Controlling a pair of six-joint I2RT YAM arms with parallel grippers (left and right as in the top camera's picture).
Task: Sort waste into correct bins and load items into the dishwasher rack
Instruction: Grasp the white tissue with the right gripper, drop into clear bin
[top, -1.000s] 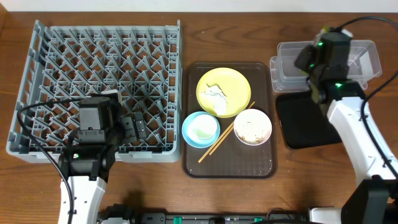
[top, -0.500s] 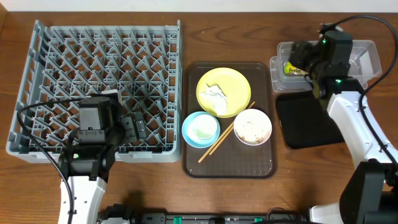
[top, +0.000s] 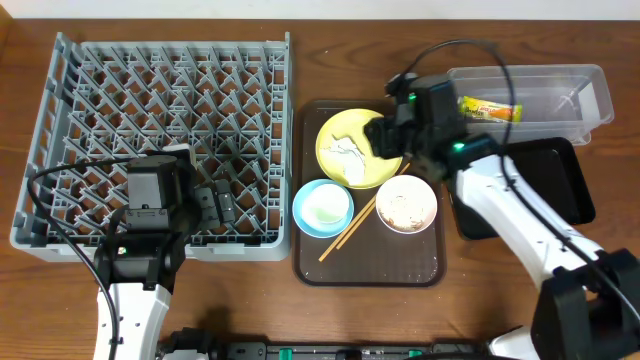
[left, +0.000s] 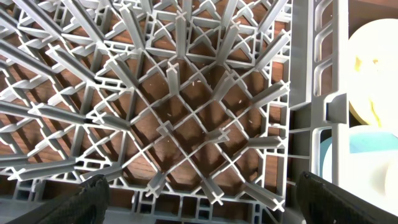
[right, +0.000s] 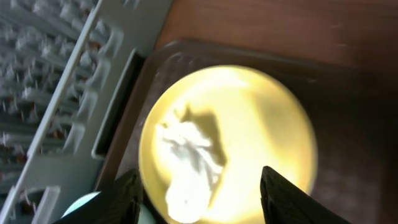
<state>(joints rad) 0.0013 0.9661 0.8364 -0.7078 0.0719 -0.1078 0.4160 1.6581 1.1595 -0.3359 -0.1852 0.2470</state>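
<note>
My right gripper (top: 385, 137) hangs open over the yellow plate (top: 340, 128). In the right wrist view the crumpled white tissue (right: 189, 162) lies on the plate (right: 261, 143) between and below the gripper (right: 205, 200), untouched. The green-and-yellow wrapper (top: 490, 108) lies in the clear tub (top: 545, 95). The white bowl (top: 405, 203) holds beige scraps, and chopsticks (top: 350, 228) lean between it and the blue bowl (top: 322, 207). My left gripper (top: 215, 205) stands wide open above the grey dishwasher rack (top: 160, 100), with only pegs (left: 186, 106) under its gripper (left: 199, 202).
The plate and bowls sit on a dark brown serving tray (top: 365, 265). A glossy black tray (top: 520, 195) lies right of it, in front of the tub. My right arm stretches across the black tray's corner.
The right arm swung left from the clear tub to above the yellow plate, opening its jaws and leaving the wrapper in the tub. The left arm stayed still.
</note>
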